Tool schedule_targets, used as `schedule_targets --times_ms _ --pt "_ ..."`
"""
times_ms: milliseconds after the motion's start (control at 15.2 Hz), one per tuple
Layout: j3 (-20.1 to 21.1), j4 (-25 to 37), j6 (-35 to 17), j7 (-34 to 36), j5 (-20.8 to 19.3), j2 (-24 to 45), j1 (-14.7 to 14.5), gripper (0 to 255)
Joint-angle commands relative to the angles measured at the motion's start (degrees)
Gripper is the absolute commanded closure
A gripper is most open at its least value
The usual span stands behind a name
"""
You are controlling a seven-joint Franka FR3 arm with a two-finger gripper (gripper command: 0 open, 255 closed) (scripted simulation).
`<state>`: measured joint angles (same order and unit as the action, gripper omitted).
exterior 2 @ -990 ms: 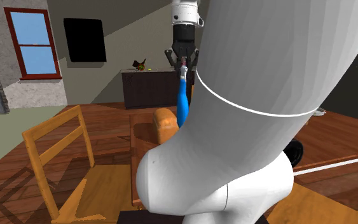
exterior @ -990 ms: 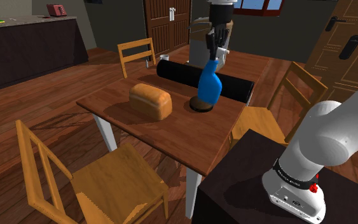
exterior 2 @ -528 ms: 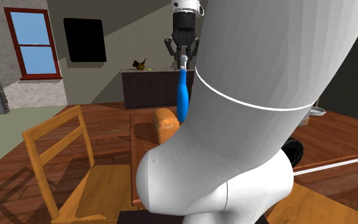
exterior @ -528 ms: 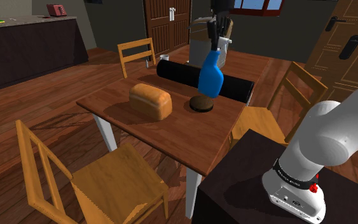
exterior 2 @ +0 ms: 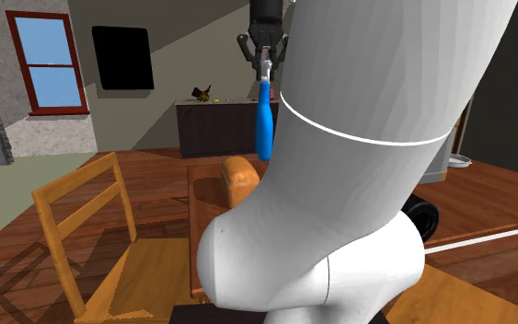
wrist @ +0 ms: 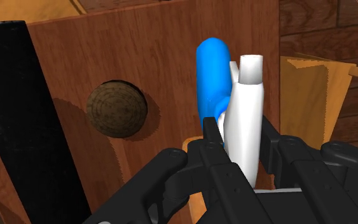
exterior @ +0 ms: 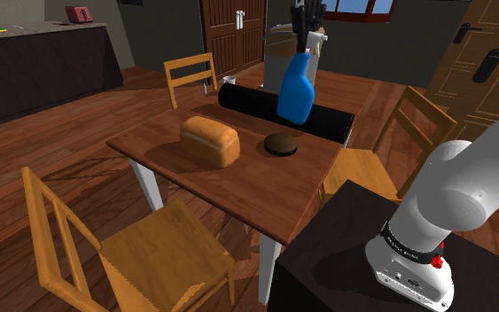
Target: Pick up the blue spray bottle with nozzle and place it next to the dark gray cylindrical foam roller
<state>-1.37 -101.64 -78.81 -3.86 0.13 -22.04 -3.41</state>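
Wooden floorboards (exterior: 79, 168) and a dark counter (exterior: 43, 66) are surrounding a wooden table (exterior: 238, 182) with chairs (exterior: 132, 248) drawn up to it; above the table the gripper (exterior: 306, 40) is clamping its two black fingers (wrist: 210, 133) on the white nozzle (wrist: 247, 102) of the blue spray bottle (exterior: 296, 90), so the jaws are closed on the bottle's head and not its body; that high hold looks chosen so that the rounded body is hanging beneath the hand, base downward and only a little tilted, ready to be stood down flat; the bottle is hanging in the air, clear of the table, touching nothing but the fingers; being a container, it is giving nothing away about its contents, since the blue body is opaque; seen from the hand's camera, a round brown disc (wrist: 116, 108) is lying on the wood between the bottle and the black foam roller (wrist: 18, 127), and it is bearing nothing; the roller is lying on its side along the table's far edge in the shoulder view; a loaf of bread (exterior: 210, 140) is sitting apart, toward that view's left; I am judging the lift done and the set-down not yet made; the next move is probably calling for bare wood just beside the roller, past the disc, and a gentle lowering, since a tall bottle held by its head could tip on release, and a nudge could set the roller rolling.
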Motion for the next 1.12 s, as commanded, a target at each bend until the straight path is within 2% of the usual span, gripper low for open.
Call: schedule_targets --times_ms 0,330,1056 --pt "-0.03 2.27 1.55 -0.04 0.01 0.72 0.0 255" --pt "-0.05 8.11 5.37 -0.04 0.05 2.74 -0.01 255" --pt "-11.39 13.6 5.69 -16.93 -2.99 7.72 5.01 255"
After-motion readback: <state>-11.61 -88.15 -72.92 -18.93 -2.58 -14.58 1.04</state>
